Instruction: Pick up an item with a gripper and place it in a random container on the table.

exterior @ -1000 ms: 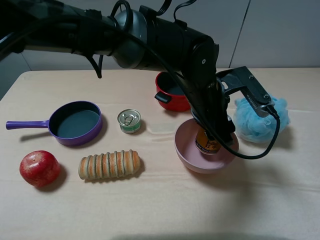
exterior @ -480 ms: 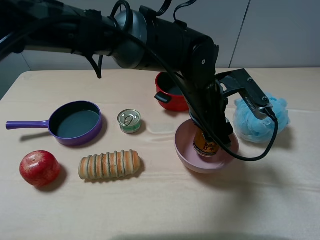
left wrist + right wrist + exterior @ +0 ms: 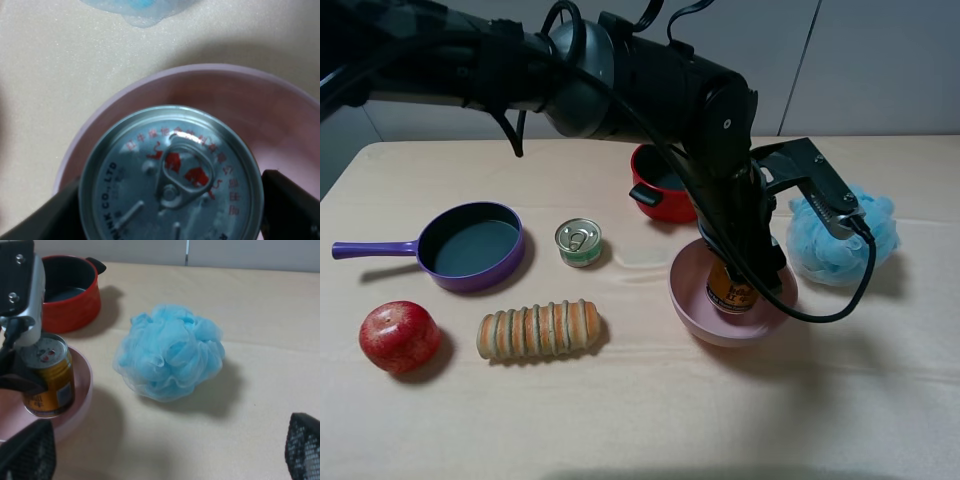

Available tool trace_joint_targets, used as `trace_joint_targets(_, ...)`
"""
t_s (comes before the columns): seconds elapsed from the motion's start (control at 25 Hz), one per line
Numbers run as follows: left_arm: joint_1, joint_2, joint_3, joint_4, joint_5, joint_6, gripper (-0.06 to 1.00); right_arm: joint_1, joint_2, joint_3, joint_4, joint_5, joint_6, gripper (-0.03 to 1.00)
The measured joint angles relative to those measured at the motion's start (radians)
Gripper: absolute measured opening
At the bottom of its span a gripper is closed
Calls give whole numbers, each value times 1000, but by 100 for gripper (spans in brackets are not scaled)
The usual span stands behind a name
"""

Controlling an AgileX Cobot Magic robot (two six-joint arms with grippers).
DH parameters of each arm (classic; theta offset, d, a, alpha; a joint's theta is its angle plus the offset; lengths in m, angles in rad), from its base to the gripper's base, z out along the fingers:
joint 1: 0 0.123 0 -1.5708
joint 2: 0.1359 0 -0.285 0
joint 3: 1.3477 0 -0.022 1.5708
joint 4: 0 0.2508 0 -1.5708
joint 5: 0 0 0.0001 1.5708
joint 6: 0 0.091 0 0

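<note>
The orange-yellow can stands inside the pale pink bowl on the beige table, right of centre. My left gripper reaches across from the left and is shut on the can, with a finger on each side. In the left wrist view the can's silver pull-tab top fills the frame between the dark fingers, above the bowl's rim. The right wrist view shows the can, slightly tilted, in the bowl. My right gripper is open and empty, off to the bowl's right.
A blue mesh sponge lies right of the bowl and a red two-handled pot stands behind it. To the left are a short green tin, a purple pan, a bread loaf and a red fruit.
My left gripper has barely moved the can in the pink bowl. Nothing else has moved.
</note>
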Motion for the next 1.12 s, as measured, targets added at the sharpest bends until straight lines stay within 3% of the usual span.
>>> trace_joint_targets(0.16,0,0,0,0,0,-1,70,0,0,0,0,0,0,69)
trace_joint_targets(0.32,0,-1,0,0,-8,-1,89,0,0,0,0,0,0,69)
trace_joint_targets(0.44,0,-1,0,0,-8,-1,97,0,0,0,0,0,0,69)
trace_joint_targets(1.12,0,-1,0,0,-7,-1,99,0,0,0,0,0,0,69)
